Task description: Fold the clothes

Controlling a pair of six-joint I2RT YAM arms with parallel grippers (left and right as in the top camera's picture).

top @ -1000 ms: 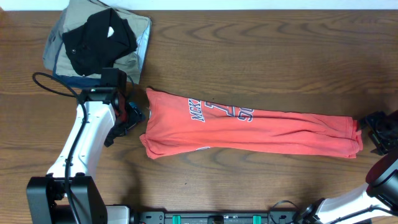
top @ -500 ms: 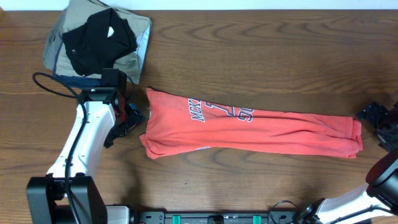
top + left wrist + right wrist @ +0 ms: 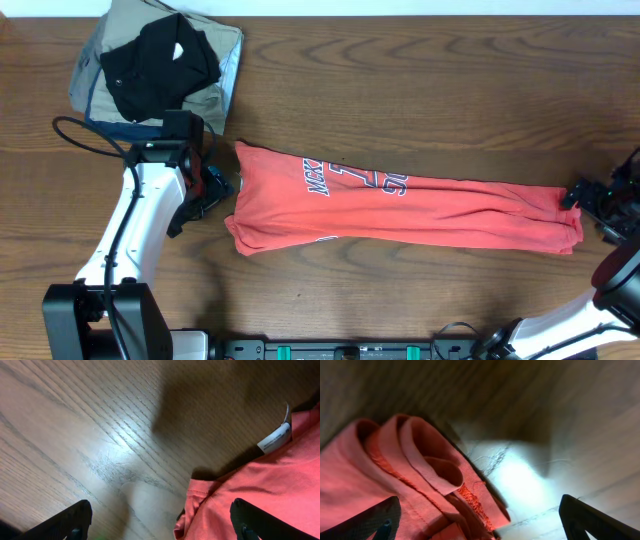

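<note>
The red-orange T-shirt (image 3: 400, 200) lies folded into a long strip across the table, its lettering facing up near the left end. My left gripper (image 3: 214, 188) is open at the shirt's left end; in the left wrist view the shirt's edge (image 3: 260, 490) and its white tag (image 3: 274, 438) lie between and beyond the fingers (image 3: 65, 520). My right gripper (image 3: 588, 198) is open at the shirt's right end; in the right wrist view the layered hem (image 3: 420, 465) lies between the wide-apart fingers (image 3: 580, 515).
A stack of folded garments (image 3: 155, 65), black on top of khaki, light blue and navy, sits at the far left corner. A black cable (image 3: 85, 140) loops beside the left arm.
My right gripper has shifted slightly, coming closer to the shirt's right end. The left arm and the shirt have not moved.
</note>
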